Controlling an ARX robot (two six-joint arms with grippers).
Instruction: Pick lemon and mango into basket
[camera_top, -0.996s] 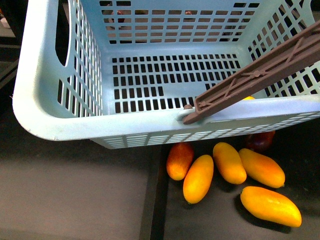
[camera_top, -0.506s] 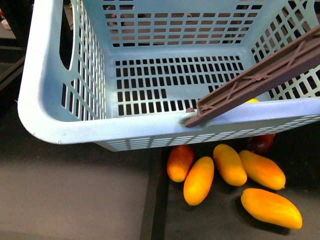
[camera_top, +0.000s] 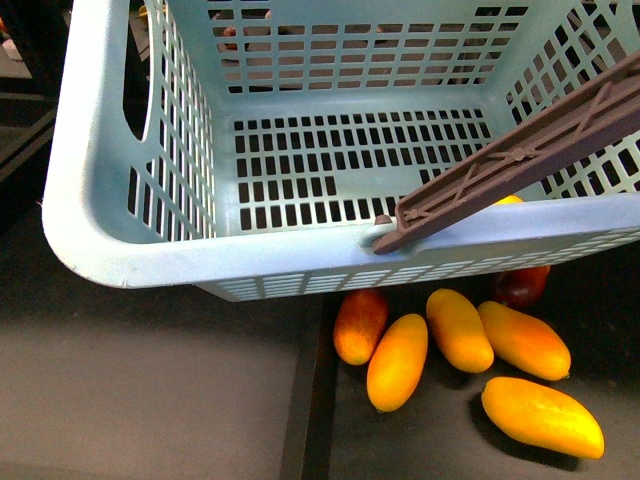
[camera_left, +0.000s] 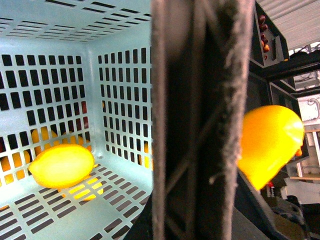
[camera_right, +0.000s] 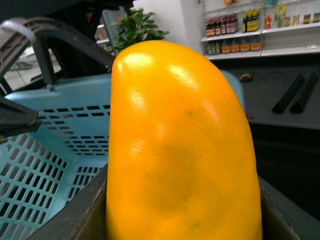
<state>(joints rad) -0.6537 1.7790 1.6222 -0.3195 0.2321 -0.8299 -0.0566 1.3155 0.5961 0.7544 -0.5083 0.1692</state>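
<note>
The lemon (camera_left: 62, 165), smooth and oval, lies on the slotted floor of the turquoise basket (camera_top: 100, 230). In the right wrist view a glossy mango (camera_right: 182, 145) stands long axis upright, apparently clamped in the right gripper, with the basket's lattice wall just beyond at left. The left gripper's state cannot be told.

I see the basket (camera_top: 130, 250) in pale turquoise, its walls and floor cut in a lattice of dark rectangular slots. Its handle (camera_top: 520, 160) is dull brown with a ribbed, trussed pattern. Inside, on my left wrist view, the lemon (camera_left: 62, 166) is smooth bright yellow. The mango (camera_right: 180, 150) filling my right wrist view is glossy yellow-orange with white highlights. Below the basket lie loose mangoes (camera_top: 397, 360) in orange-yellow, one (camera_top: 360, 325) blushing red, on dark grey ground.
</note>
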